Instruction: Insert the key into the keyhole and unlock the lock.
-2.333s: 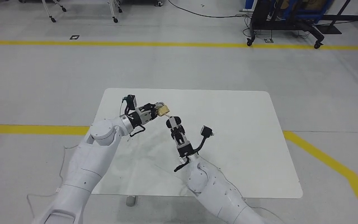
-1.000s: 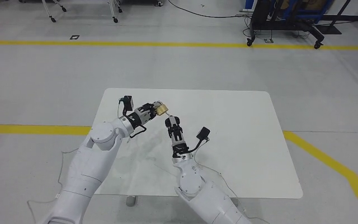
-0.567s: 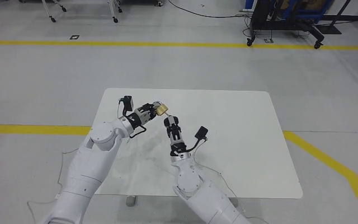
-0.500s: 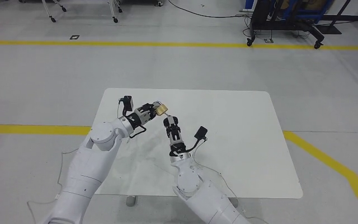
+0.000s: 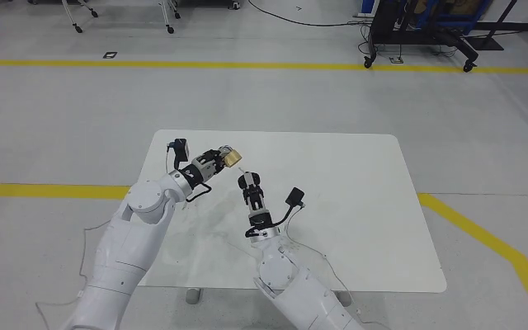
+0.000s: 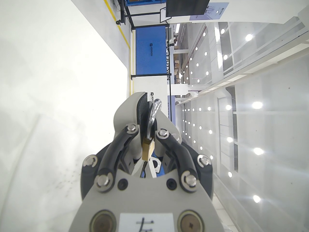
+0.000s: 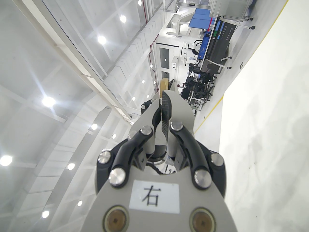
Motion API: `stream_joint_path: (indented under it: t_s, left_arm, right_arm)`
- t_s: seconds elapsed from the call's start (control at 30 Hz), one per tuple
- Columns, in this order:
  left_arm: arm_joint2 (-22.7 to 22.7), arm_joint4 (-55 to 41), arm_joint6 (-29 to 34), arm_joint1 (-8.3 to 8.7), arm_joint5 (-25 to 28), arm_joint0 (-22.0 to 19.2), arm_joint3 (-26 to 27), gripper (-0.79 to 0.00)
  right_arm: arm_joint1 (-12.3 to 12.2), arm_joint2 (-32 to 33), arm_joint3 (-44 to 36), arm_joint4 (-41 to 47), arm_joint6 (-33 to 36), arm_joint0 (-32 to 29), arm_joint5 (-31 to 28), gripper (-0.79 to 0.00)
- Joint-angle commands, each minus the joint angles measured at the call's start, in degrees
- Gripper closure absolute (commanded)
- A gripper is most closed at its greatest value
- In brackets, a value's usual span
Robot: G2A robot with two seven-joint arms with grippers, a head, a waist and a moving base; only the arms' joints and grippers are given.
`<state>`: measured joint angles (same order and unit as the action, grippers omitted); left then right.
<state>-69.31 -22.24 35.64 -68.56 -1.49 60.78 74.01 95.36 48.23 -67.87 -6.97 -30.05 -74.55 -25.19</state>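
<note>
A brass padlock is held above the white table, near its far left part, with my left gripper shut on it. In the left wrist view the silver shackle sits between the fingertips and the brass body lies nearer the palm. My right gripper stands just in front of the lock, pointing at it. It is shut on a thin key, seen edge-on between the pads. The padlock shows just past that gripper's tip.
The tabletop to the right and front of the arms is bare white. Yellow floor lines run behind and beside the table. A black wheeled frame stands far back on the right, well off the table.
Both grippers have drifted a little toward the table's far left. The gap between the right gripper and the padlock has grown slightly since the earliest frame. Both grips are unchanged.
</note>
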Motion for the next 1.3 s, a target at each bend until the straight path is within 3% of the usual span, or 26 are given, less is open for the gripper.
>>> stream_joint_path:
  t_s: [0.0,0.6,1.27]
  left_arm:
    - [-0.04,0.16,0.01,0.00,0.14,0.09,0.11,0.000]
    - [0.55,1.53,0.46,-0.18,0.24,0.26,0.67,0.000]
    - [0.74,3.87,0.03,-0.25,0.19,0.20,1.15,0.000]
  right_arm:
    - [0.16,0.10,0.24,0.01,-0.02,0.20,0.04,0.000]
    - [1.65,1.05,2.18,-0.03,0.19,1.21,0.62,0.000]
    - [3.03,1.74,4.30,-5.87,-3.61,1.70,2.32,0.000]
